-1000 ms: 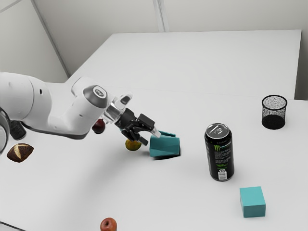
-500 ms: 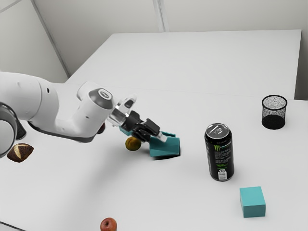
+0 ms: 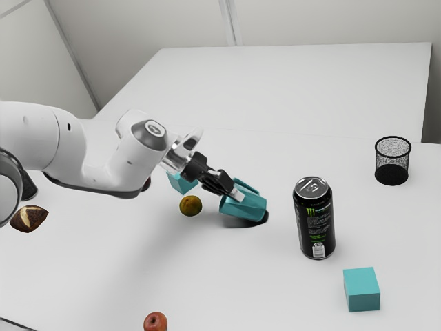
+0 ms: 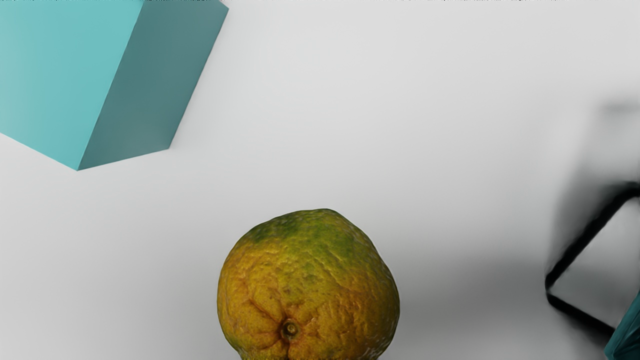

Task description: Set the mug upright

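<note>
The pincer (image 3: 236, 193) seems to me closed on the wall of the teal mug (image 3: 248, 205), near its rim; one finger shows on the outer side, the other I cannot see well. The mug is leaning, with its mouth toward the pincer and a little higher than its base, and a shadow is under it. So I judge the task is partly done: the grasp looks made and some tilt is there, but the mug is not upright. What is left is to turn it fully onto its base, then let it go.

The white table (image 3: 296, 96) is smooth, with pale walls (image 3: 310, 21) behind. Just beside the pincer, toward the arm, are a yellow-green citrus (image 3: 191, 205) and a teal block (image 3: 182, 183). Beyond the pincer, on the side of the mug's base, stand a black can (image 3: 314, 218), a second block (image 3: 362, 289) and, farther, a mesh cup (image 3: 393, 161).
</note>
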### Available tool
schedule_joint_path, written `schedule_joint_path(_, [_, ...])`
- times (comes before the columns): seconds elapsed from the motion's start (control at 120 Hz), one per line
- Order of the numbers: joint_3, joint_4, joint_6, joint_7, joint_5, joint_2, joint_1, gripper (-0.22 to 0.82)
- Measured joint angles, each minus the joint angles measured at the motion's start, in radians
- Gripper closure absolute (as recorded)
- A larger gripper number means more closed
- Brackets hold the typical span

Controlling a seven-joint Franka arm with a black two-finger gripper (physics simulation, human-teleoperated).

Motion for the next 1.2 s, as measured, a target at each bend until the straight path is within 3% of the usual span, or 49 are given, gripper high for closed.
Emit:
schedule_joint_path(0.333, [-0.014,0.002,0.0,0.023,0.021,-0.038,-0.005,0.77])
schedule_joint_path(0.492, [-0.018,0.001,0.004,0.006,0.134,-0.071,-0.004,0.78])
schedule_joint_path(0.825, [-0.039,-0.056,-0.015,-0.215,0.621,-0.218,-0.006,0.78])
schedule_joint_path(1.2, [-0.052,-0.141,-0.032,-0.454,0.862,-0.312,0.008,0.78])
